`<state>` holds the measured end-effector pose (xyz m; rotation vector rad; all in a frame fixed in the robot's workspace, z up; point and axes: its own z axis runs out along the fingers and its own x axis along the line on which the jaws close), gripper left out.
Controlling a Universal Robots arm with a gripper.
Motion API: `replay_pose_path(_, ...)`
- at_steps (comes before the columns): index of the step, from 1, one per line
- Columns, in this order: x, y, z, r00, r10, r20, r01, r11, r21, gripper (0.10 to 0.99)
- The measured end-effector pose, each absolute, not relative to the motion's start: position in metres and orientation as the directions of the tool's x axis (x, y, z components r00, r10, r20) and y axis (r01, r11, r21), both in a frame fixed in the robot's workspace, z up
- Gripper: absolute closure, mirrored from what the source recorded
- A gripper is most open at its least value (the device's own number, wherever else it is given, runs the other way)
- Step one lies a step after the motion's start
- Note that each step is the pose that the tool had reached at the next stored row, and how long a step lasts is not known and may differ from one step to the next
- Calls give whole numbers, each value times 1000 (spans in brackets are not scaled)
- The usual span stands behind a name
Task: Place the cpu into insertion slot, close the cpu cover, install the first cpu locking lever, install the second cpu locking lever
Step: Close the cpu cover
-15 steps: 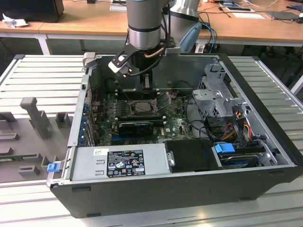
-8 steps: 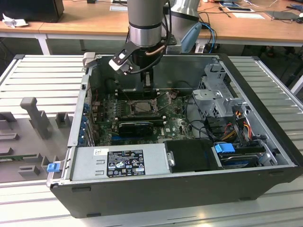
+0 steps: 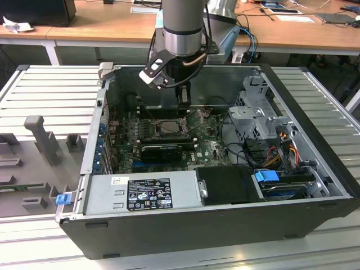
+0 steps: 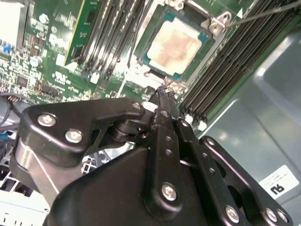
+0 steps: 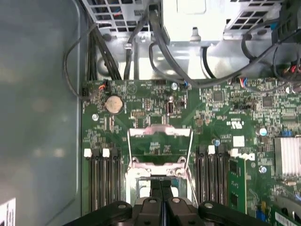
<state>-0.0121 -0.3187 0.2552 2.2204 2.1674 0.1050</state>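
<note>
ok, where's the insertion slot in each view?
Exterior view: insertion slot mid-motherboard, directly under the tool.
Second wrist view: insertion slot just past the tool's tips, cpu seated inside.
First wrist view: insertion slot partly hidden behind the tool's tips.
Shared landmark: black memory slots flanking it.

Wooden desks point(image 3: 112, 28) stand behind a ribbed grey metal table point(image 3: 50, 90).

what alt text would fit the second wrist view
A black gripper, fingers shut, points its tip at the rim of the slot, where the cpu lies silver face up. Long black memory slots flank it on a green board.
</note>
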Motion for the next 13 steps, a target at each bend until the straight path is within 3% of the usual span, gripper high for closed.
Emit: replay_pose_path(13, 15, -319, 258, 23, 999, 22, 998, -24, 63, 980)
